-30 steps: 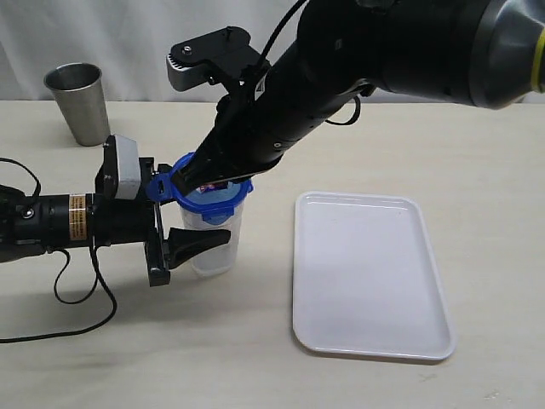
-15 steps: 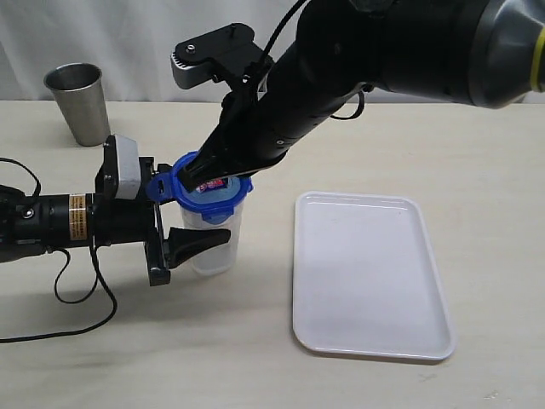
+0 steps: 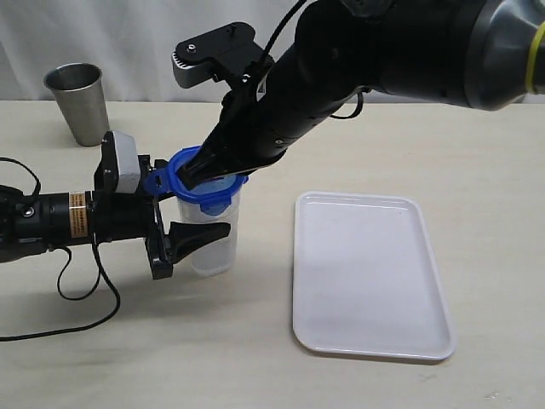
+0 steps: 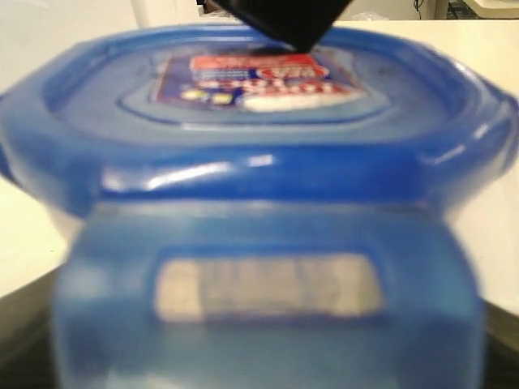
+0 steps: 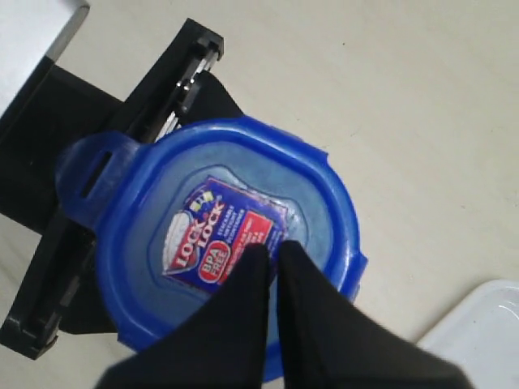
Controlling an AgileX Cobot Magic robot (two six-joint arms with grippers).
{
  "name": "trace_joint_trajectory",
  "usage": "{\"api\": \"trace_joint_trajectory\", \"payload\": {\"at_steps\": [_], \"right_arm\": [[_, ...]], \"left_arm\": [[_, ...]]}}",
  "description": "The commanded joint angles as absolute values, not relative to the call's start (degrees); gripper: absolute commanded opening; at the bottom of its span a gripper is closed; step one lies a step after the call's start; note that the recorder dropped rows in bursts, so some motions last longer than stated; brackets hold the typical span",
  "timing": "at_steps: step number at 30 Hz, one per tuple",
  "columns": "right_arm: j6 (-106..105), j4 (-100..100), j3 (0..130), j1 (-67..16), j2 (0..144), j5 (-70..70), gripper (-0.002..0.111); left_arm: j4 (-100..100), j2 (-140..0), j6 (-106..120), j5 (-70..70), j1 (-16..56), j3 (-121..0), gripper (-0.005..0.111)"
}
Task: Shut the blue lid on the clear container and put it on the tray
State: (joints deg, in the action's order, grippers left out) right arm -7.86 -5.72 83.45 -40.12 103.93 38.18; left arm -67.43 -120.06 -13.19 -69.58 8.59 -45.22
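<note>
The clear container (image 3: 213, 245) stands upright on the table, left of the tray (image 3: 366, 273). My left gripper (image 3: 197, 213) comes in from the left and is shut on the clear container, one black finger (image 3: 203, 235) across its front. The blue lid (image 3: 209, 189) sits on the container's mouth, sticker up. My right gripper (image 3: 194, 173) is shut, and its tips (image 5: 272, 247) press down on the lid (image 5: 138, 243) at the sticker's edge. In the left wrist view the lid (image 4: 259, 162) fills the frame, one snap tab (image 4: 268, 288) hanging down; the left jaws are hidden there.
A steel cup (image 3: 78, 102) stands at the far left back of the table. The left arm's cable (image 3: 85, 298) loops on the table near the front left. The white tray's corner (image 5: 495, 316) shows in the right wrist view. A pale curtain closes the back.
The lid has shifted slightly with the container under the right gripper's tips. The left gripper has shifted very slightly.
</note>
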Motion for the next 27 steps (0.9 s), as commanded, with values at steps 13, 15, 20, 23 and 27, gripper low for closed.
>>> {"api": "trace_joint_trajectory", "payload": {"at_steps": [13, 15, 20, 23, 27], "right_arm": [[-7.6, -5.1, 83.2, -39.9, 100.9, 39.1, 0.004], [-7.6, -5.1, 83.2, -39.9, 100.9, 39.1, 0.004], [-7.6, -5.1, 83.2, -39.9, 100.9, 39.2, 0.004], [-7.6, -5.1, 83.2, -39.9, 100.9, 39.2, 0.004], [-7.6, -5.1, 83.2, -39.9, 100.9, 39.3, 0.004]], "left_arm": [[-63.5, -120.4, -15.0, -70.0, 7.1, -45.4, 0.091], [-61.5, -120.4, -16.4, -70.0, 7.1, -45.4, 0.097], [-61.2, -120.4, -15.5, -69.3, 7.1, -45.4, 0.1], [-61.2, -120.9, -14.6, -69.1, 7.1, -45.4, 0.1], [-60.7, -123.2, -13.2, -69.2, 7.1, -45.4, 0.1]]}}
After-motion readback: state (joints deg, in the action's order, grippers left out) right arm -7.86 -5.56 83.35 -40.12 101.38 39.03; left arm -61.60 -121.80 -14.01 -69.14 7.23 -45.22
